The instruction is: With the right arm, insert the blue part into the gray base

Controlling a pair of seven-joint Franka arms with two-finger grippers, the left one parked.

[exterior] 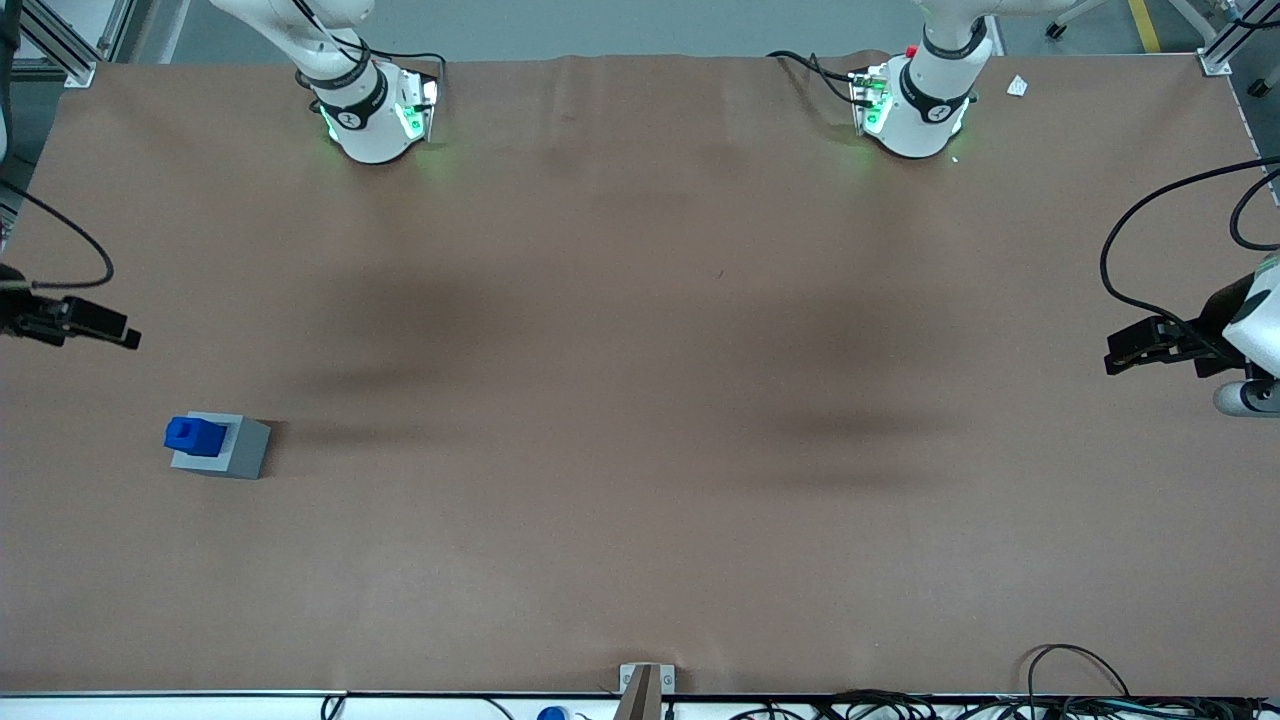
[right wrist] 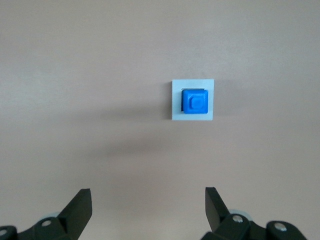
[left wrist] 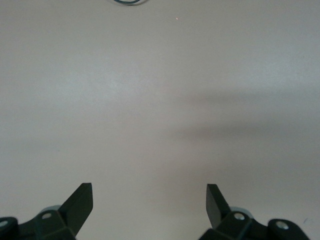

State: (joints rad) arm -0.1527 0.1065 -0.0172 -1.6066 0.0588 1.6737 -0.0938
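Observation:
The blue part (exterior: pixel 195 435) sits in the recess on top of the gray base (exterior: pixel 240 455), toward the working arm's end of the table. In the right wrist view the blue part (right wrist: pixel 195 101) shows from above, framed by the gray base's rim (right wrist: pixel 175 111), its notched top face upward. My right gripper (exterior: pixel 112 331) hangs at the table's edge, farther from the front camera than the base and apart from it. The gripper (right wrist: pixel 147 194) is open, with only bare table cover between its fingers.
Brown cover (exterior: pixel 640 450) spans the whole table. Both arm pedestals (exterior: pixel 375 115) (exterior: pixel 915 110) stand along the edge farthest from the front camera. A small bracket (exterior: pixel 645 685) is at the near edge, with cables (exterior: pixel 1060 670) toward the parked arm's end.

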